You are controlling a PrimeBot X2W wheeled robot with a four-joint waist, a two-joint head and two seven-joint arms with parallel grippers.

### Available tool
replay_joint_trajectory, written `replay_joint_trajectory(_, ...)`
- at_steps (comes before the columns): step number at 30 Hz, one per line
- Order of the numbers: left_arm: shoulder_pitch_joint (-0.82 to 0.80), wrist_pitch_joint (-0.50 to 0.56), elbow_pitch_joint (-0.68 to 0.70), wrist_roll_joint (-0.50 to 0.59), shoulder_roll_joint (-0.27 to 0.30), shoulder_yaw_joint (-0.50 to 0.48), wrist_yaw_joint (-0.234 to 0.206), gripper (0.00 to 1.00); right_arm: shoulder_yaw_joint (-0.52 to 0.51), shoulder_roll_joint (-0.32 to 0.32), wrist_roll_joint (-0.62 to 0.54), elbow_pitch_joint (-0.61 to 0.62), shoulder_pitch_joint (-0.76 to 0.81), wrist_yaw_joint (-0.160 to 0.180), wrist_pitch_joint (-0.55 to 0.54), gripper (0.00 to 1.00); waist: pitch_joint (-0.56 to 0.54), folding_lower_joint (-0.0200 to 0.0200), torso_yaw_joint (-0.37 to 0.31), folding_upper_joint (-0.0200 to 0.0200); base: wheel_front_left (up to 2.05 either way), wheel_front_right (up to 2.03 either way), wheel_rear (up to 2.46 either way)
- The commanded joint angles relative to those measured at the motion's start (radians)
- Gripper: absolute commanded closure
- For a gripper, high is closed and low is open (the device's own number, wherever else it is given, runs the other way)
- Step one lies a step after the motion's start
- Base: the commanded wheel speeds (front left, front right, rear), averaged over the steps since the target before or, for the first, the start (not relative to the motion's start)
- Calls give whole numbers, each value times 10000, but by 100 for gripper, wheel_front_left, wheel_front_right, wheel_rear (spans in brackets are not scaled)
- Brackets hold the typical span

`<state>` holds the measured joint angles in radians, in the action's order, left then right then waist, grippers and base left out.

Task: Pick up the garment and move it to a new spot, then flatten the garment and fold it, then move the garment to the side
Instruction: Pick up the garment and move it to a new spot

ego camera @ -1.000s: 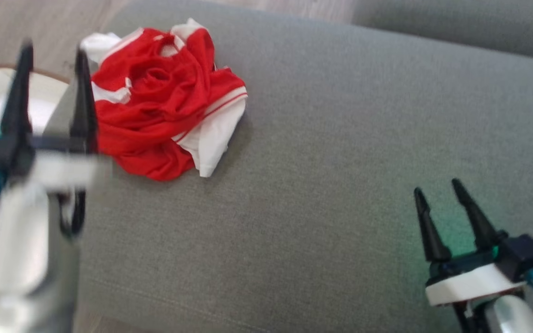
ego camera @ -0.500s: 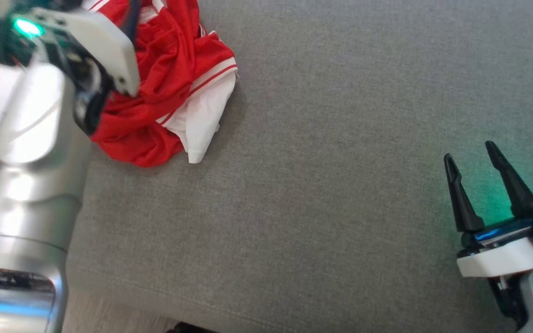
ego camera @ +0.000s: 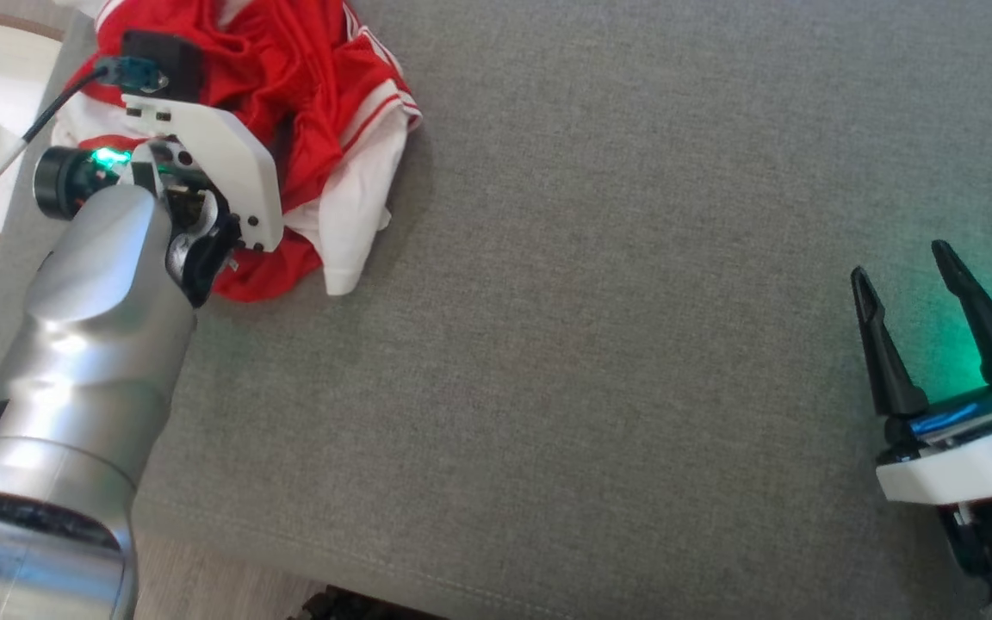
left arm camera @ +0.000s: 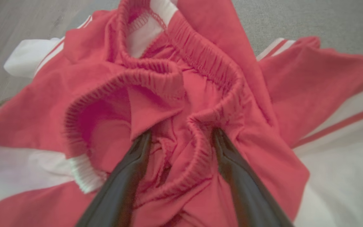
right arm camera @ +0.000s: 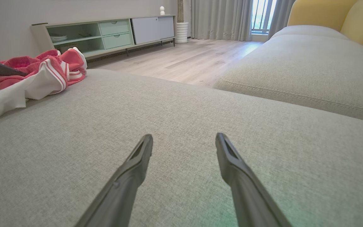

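Garment: red-and-white shorts [ego camera: 324,103], probably sportswear, crumpled at the sofa cushion's [ego camera: 591,344] far left edge
Handling: light, limp, likely slippery
Best hold: bunched elastic waistband [left arm camera: 200,53]
Left pincer [left arm camera: 182,130]: open, straddling a waistband fold
Right pincer [ego camera: 899,260]: open, empty, well apart

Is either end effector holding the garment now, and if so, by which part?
Nothing is held yet. The left end effector is open, its fingers astride a fold of the elastic waistband of the shorts; the right end effector is open and empty.
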<state>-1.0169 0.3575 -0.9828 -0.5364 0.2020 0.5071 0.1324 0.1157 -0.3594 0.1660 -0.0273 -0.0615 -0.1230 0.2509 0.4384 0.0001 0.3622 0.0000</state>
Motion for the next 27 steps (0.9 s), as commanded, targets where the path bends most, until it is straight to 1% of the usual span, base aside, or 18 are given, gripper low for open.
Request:
replay_joint_trajectory(1, -511, -81, 138, -37, 474, -157, -18, 25, 111, -198, -37, 355, -140, -77, 109, 0, 54, -1, -12, 0, 0, 0, 0)
replay_joint_trajectory(2, -541, -175, 41, -94, 470, -67, -18, 76, 92, -200, -41, 359, -143, -77, 109, 0, 88, -1, -12, 0, 0, 0, 0)
replay_joint_trajectory(3, -572, -262, -45, -158, 455, 25, -18, 100, 69, -198, -46, 360, -142, -77, 109, 0, 113, -1, -5, 0, 0, 0, 0)
replay_joint_trajectory(5, -593, -299, -125, -418, 374, 242, -18, 100, 22, -181, -57, 353, -136, -77, 109, 0, 131, -1, 14, 0, 0, 0, 0)
replay_joint_trajectory(7, -653, -521, -118, -640, 418, 426, -18, 100, 26, -131, -62, 313, -139, -77, 109, 0, 69, -1, 10, 0, 0, 0, 0)
replay_joint_trajectory(10, -879, -1101, -98, -775, 625, 652, -18, 100, 97, 27, -41, 263, -195, -77, 109, 0, -162, -1, -46, 0, 0, 0, 0)
replay_joint_trajectory(11, -1052, -1389, -51, -908, 712, 796, -18, 100, 150, 153, -26, 207, -245, -77, 109, 0, -399, -1, -101, 0, 0, 0, 0)
replay_joint_trajectory(14, -1335, -1611, 116, -1037, 896, 1139, -18, 100, 283, 387, 27, 77, -313, -77, 109, 0, -886, -1, -246, 0, 0, 0, 0)
replay_joint_trajectory(20, -1879, -1663, 723, -1088, 1446, 2041, -18, 100, 659, 1055, 150, -216, -401, -77, 109, 0, -2056, -1, -847, 0, 0, 0, 0)
replay_joint_trajectory(27, -2513, -1171, 1945, -1292, 2024, 3175, -18, 100, 865, 1994, 236, -438, -104, -77, 109, 0, -3434, -1, -1883, 0, 0, 0, 0)
